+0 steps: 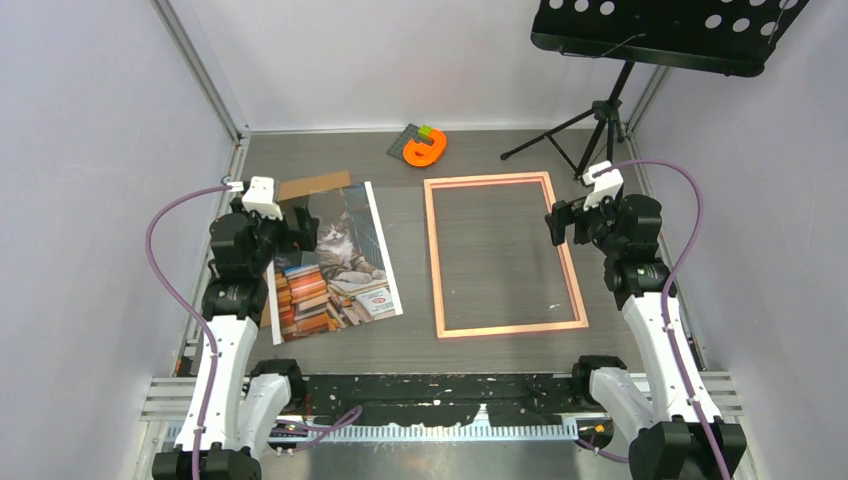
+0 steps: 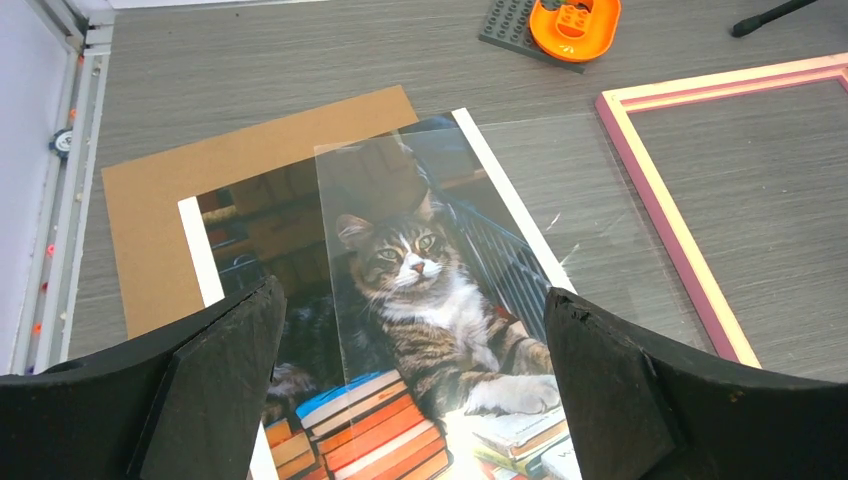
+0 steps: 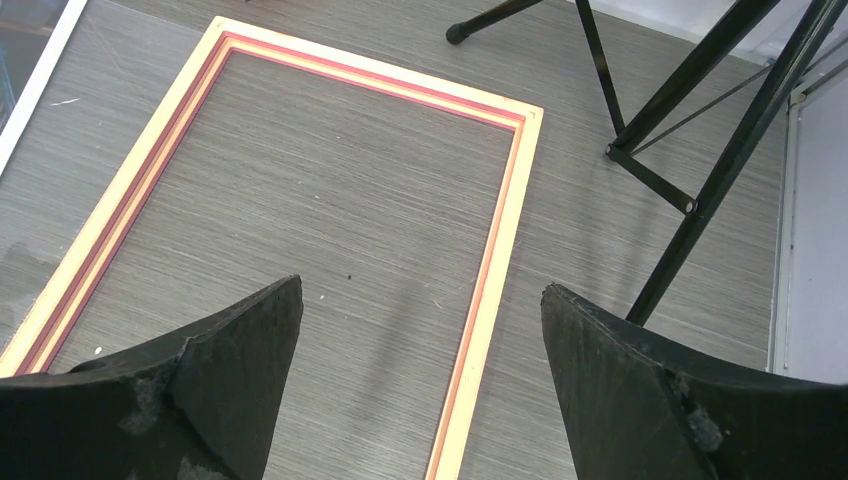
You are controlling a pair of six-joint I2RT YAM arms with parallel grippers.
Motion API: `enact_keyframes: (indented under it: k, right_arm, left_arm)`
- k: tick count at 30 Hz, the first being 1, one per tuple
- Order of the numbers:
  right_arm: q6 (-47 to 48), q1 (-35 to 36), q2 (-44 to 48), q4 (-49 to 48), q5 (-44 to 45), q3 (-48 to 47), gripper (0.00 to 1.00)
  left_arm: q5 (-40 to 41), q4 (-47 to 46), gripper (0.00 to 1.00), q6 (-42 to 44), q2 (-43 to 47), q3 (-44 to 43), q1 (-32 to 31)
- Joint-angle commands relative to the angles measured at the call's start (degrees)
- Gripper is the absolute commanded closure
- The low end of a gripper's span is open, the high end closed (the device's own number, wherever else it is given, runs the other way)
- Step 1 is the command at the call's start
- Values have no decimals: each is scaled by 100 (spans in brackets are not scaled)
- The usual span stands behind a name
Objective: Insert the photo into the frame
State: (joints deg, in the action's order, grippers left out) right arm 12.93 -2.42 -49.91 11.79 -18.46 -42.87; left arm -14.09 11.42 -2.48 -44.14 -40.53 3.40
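Here, the photo, a white-bordered print of a grey-and-white cat on stacked books, is lying flat on the grey table. It is showing directly beneath and between the fingers of the left gripper, whose black jaws are standing wide apart and gripping nothing.

A clear sheet is resting over the cat's side of the print. It is starting between those fingers and spreading past the right-hand finger onto bare table. A brown backing board is poking out from under the photo's far corner, ahead of the left-hand finger.

The frame, a thin pink rectangle, is lying flat on the table, apart from the print, out beyond the left gripper's right-hand finger. The right gripper is hovering over it, its jaws likewise spread wide and holding nothing. One long bar of the frame is running down between its fingers, close to the right-hand one, while the other bar is passing behind the left-hand finger.

Black legs of a tripod stand are crossing the table ahead of and outside the right-hand finger, one foot sitting near the frame's far edge.

Farther off, beyond the left gripper's fingertips, an orange piece is sitting on a grey studded plate.
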Motion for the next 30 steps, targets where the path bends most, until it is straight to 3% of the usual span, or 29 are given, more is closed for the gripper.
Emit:
enact_keyframes:
  k: [1,15,20,30]
  right_arm:
    - [5,-22,7,-160,-150,-210,5]
    - [23,207,-224,171,-214,-601,5]
    - [142,1326,-770,347,509,-1068,5]
    - [-66,3299,-2538,189,953,-2295,4]
  left_arm:
    - [104,-70,1,23,10,-8,33]
    - [546,395,1,176,-229,-343,81]
    - [668,1358,1,222,-782,-793,76]
    - [210,2292,1,549,-2051,-1174,82]
